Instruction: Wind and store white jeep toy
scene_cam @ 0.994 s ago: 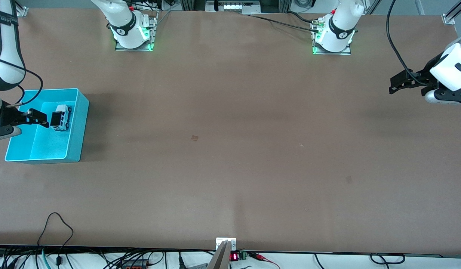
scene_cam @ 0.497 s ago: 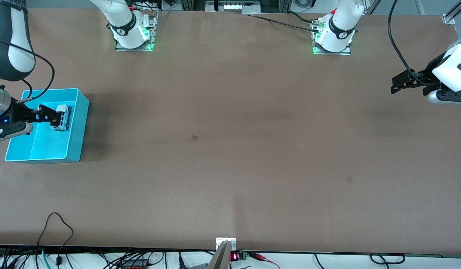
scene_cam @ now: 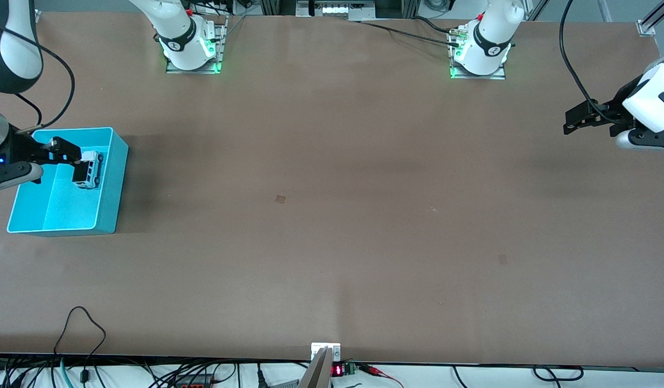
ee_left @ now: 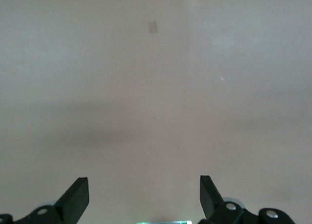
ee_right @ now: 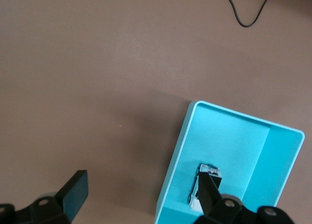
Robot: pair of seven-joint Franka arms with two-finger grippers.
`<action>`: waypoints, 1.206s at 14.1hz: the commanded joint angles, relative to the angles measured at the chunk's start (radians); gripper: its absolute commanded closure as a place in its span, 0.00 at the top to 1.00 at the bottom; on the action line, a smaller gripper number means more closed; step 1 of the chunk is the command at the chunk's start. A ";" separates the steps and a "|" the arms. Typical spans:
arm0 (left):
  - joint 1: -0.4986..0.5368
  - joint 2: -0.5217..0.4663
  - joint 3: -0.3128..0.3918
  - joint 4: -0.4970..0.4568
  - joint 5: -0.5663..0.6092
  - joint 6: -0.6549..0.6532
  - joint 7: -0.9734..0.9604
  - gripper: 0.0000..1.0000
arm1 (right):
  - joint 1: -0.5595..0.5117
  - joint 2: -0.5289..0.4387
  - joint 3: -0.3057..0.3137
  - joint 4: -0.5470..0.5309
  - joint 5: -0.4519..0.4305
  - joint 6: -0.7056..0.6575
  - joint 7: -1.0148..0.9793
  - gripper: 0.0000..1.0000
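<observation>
The white jeep toy (scene_cam: 88,170) lies inside the cyan bin (scene_cam: 114,183) at the right arm's end of the table, against the wall that faces the table's middle. My right gripper (scene_cam: 67,150) hangs open and empty over the bin, high above the jeep and apart from it. In the right wrist view the jeep (ee_right: 207,171) shows in the bin (ee_right: 229,136), partly hidden by one fingertip (ee_right: 207,192) of my right gripper (ee_right: 142,187). My left gripper (scene_cam: 574,119) waits open and empty over bare table at the left arm's end; in the left wrist view it (ee_left: 144,189) shows only table.
The two arm bases (scene_cam: 190,51) (scene_cam: 480,54) stand along the edge farthest from the front camera. A black cable (scene_cam: 84,328) loops onto the table edge nearest that camera. Small dark marks (scene_cam: 280,199) dot the brown tabletop.
My right gripper has drawn up and away from the jeep, which stays where it lay in the bin. The left arm has barely moved.
</observation>
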 commanded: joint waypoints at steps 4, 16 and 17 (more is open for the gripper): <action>0.002 0.013 -0.009 0.034 0.022 -0.037 0.004 1.00 | -0.035 -0.056 0.062 0.040 0.000 -0.107 0.109 1.00; 0.005 0.016 -0.006 0.036 0.024 -0.009 0.007 1.00 | -0.032 -0.111 0.081 0.093 0.032 -0.179 0.170 1.00; 0.004 0.016 -0.008 0.036 0.024 -0.009 0.007 1.00 | -0.029 -0.122 0.082 0.095 0.032 -0.194 0.179 1.00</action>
